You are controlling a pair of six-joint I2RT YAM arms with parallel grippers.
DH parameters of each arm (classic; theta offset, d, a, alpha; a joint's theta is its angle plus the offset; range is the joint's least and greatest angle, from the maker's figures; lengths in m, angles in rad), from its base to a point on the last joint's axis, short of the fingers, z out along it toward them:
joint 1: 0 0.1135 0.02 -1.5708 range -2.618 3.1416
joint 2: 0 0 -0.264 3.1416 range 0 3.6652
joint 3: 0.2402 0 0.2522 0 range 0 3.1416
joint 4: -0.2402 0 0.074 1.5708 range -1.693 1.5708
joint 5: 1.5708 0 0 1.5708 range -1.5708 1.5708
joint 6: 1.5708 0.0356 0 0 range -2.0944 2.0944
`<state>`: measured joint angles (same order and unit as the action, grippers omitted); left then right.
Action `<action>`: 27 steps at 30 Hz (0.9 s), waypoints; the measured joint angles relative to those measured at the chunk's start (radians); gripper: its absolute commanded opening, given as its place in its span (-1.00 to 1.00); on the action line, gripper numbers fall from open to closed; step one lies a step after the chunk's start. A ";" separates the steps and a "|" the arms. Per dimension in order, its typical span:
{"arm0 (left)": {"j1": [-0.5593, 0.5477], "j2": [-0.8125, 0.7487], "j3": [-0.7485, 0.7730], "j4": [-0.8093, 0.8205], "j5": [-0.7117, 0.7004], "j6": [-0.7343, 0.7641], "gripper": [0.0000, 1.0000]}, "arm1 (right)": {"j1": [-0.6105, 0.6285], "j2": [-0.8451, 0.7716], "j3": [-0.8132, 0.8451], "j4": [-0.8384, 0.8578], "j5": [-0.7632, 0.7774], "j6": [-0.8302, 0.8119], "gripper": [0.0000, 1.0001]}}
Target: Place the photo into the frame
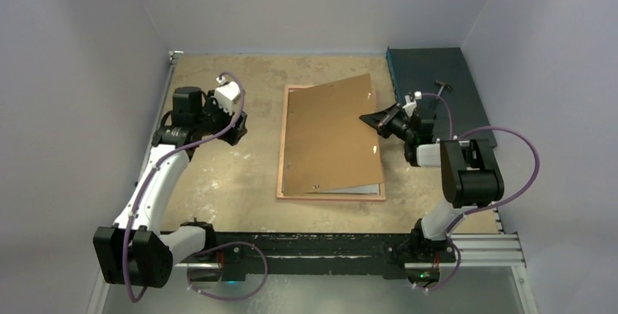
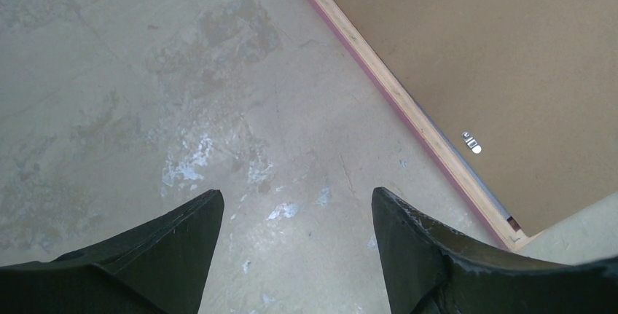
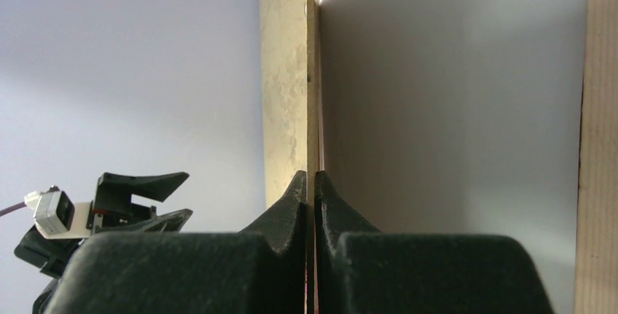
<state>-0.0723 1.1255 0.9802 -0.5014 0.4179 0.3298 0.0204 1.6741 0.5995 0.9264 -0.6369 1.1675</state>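
**A:** What is the right gripper [image 1: 366, 119] doing?

**B:** Its fingers [image 3: 291, 205] are pressed together on the thin right edge of the brown backing board [image 1: 331, 135]. In the right wrist view the board's edge runs straight out from between the two tips.

**A:** And where is the frame [image 1: 280, 146] from those fingers?

**B:** It lies back-up on the table [image 1: 218, 183], under the board and reaching away ahead of the tips. Its wood-coloured rail [image 3: 601, 139] passes on the side of the lower finger. The board sits skewed over it, with the far right corner overhanging the frame's far rail.

**A:** And the photo?

**B:** A pale sheet [image 3: 452, 110] lies inside the frame, below the pinched board on the lower finger's side. A strip of it also shows past the board's near edge. Whether it is the photo's white back I cannot tell.

**A:** What about the left gripper [image 1: 239, 126]?

**B:** Its fingers [image 2: 182, 234] are spread wide with nothing between them, only bare table below the gap. The frame's left rail [image 2: 408, 106] runs on a slant ahead of them and out past the right-hand finger, clear of both tips. Beyond the rail is the board again, with two small metal tabs [image 2: 471, 141] along its edge.
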 measured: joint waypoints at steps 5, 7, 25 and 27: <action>0.000 0.026 -0.044 0.016 0.000 0.008 0.49 | 0.029 0.025 0.000 0.015 0.008 0.009 -1.00; 0.000 0.041 -0.053 0.016 0.001 0.011 0.49 | 0.035 0.031 0.000 0.017 0.014 0.011 -1.00; 0.000 0.050 -0.079 0.030 0.023 0.029 0.50 | 0.073 -0.039 0.051 -0.144 0.084 -0.118 -1.00; 0.000 0.050 -0.079 0.030 0.024 0.029 0.50 | 0.073 -0.039 0.053 -0.150 0.088 -0.117 -1.00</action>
<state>-0.0727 1.1759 0.9009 -0.4717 0.4416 0.3588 0.0937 1.6348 0.6525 0.7761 -0.5488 1.0500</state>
